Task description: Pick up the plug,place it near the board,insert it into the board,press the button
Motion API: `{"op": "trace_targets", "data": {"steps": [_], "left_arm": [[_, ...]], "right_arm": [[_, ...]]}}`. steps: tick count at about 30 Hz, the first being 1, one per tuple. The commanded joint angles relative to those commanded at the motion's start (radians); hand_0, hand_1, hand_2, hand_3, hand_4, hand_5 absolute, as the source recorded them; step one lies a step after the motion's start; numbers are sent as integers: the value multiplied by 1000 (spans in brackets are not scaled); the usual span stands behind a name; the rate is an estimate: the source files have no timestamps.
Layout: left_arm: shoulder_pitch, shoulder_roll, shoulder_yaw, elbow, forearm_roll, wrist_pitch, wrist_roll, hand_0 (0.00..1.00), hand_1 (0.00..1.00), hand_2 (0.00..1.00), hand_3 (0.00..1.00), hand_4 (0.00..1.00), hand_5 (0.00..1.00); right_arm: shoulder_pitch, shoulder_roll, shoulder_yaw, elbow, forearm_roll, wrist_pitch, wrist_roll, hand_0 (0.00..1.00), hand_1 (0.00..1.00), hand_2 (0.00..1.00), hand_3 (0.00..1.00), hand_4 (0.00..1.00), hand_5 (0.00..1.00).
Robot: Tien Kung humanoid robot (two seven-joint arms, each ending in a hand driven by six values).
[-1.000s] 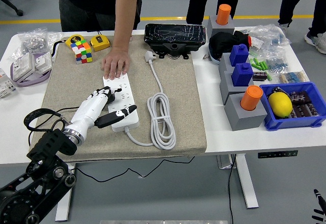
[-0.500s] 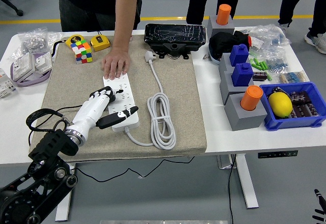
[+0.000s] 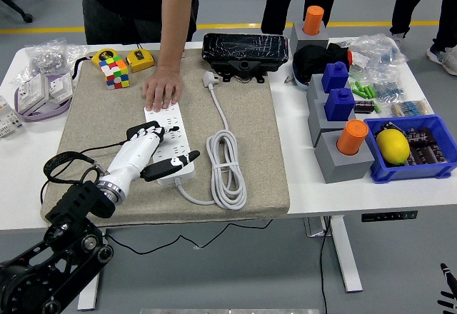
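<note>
Left hand on the power strip, plug picked up.

The black plug on the thin black cable is in the left hand (image 3: 146, 150), so the first step looks done. That hand rests over the near half of the power strip (image 3: 171, 139), fingers loosely spread and holding the plug, thumb stretched toward the near end. A person's hand (image 3: 161, 91) presses the strip's far end flat. Against the picture from 1 second ago, the left hand has slid slightly right and nearer; the plug has moved with it, the white cable and the person's hand are unchanged. The right hand's fingers show at the lower right edge.
</note>
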Motion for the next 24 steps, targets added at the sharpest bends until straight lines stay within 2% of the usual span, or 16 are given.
{"op": "trace_targets", "data": {"steps": [19, 24], "left_arm": [[-5, -1, 11, 4, 2, -1, 0, 998, 964, 930, 905, 998, 998], [0, 4, 17, -17, 8, 4, -2, 998, 964, 930, 905, 998, 998]], "right_arm": [[1, -1, 1, 0, 0, 0, 0, 998, 846, 755, 795, 998, 998], [0, 0, 0, 0, 1, -2, 2, 998, 846, 755, 795, 998, 998]]}}
